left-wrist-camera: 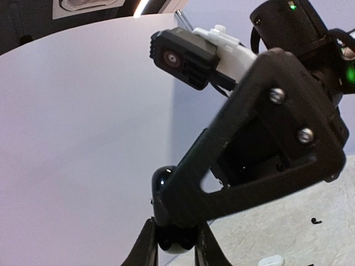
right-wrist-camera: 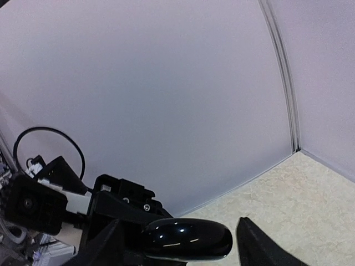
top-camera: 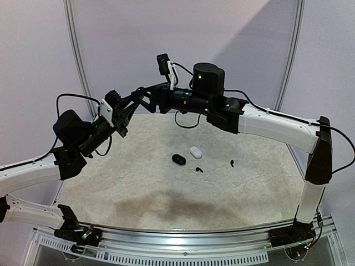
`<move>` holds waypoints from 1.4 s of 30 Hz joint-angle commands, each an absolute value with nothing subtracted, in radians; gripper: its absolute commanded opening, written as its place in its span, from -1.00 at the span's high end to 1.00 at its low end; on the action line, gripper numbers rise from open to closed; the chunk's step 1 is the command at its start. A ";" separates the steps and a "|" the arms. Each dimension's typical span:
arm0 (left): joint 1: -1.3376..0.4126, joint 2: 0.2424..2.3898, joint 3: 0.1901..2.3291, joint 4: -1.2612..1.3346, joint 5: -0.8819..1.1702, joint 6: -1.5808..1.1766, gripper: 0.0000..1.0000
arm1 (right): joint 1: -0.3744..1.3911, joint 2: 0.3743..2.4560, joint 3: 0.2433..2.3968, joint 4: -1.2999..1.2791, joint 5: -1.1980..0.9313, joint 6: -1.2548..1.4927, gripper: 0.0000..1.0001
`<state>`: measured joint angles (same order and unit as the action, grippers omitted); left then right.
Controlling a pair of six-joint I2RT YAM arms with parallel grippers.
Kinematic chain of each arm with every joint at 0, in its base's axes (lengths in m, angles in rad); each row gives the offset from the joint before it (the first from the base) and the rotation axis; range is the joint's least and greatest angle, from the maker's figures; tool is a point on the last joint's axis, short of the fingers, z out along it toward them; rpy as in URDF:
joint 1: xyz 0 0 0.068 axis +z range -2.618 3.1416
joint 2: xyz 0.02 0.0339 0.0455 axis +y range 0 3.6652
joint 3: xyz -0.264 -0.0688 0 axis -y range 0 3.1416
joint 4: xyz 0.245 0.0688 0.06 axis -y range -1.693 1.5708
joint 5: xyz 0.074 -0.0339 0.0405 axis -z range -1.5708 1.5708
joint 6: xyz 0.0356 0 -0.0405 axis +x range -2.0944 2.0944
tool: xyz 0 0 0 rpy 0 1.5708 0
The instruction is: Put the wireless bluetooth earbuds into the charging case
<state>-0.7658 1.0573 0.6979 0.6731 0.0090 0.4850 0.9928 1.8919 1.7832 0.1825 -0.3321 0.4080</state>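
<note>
My left gripper (top-camera: 135, 102) is raised above the table's back left and is shut on a glossy black charging case (left-wrist-camera: 173, 239). My right gripper (top-camera: 145, 95) meets it there. In the right wrist view the case (right-wrist-camera: 186, 239) lies between the right fingers, against the left one, with a gap to the right finger (right-wrist-camera: 256, 245). The right gripper is open. Two black earbuds (top-camera: 198, 169) (top-camera: 231, 163) lie on the mat; one shows in the left wrist view (left-wrist-camera: 316, 220). Other buds are not visible.
A second black case (top-camera: 178, 159) and a white case (top-camera: 195, 151) lie mid-mat, below the raised arms. The white case shows at the bottom edge of the left wrist view (left-wrist-camera: 272, 260). Purple curved walls (top-camera: 233, 33) enclose the back.
</note>
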 commanded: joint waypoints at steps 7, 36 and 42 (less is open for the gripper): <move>-0.741 0.941 0.645 0.558 0.235 0.064 1.00 | 0.947 1.731 1.676 0.261 -0.668 0.224 -0.98; -0.719 0.975 0.656 0.647 0.641 -0.155 1.00 | 0.958 1.729 1.647 -0.027 -0.788 -0.079 0.28; -0.719 0.973 0.654 0.649 0.639 -0.150 1.00 | 0.969 1.756 1.695 -0.139 -0.781 -0.142 0.53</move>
<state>-0.7136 0.9695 0.6590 0.6308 0.6239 -0.1581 0.9623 1.7256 1.6627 -0.0380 -0.7883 -0.0990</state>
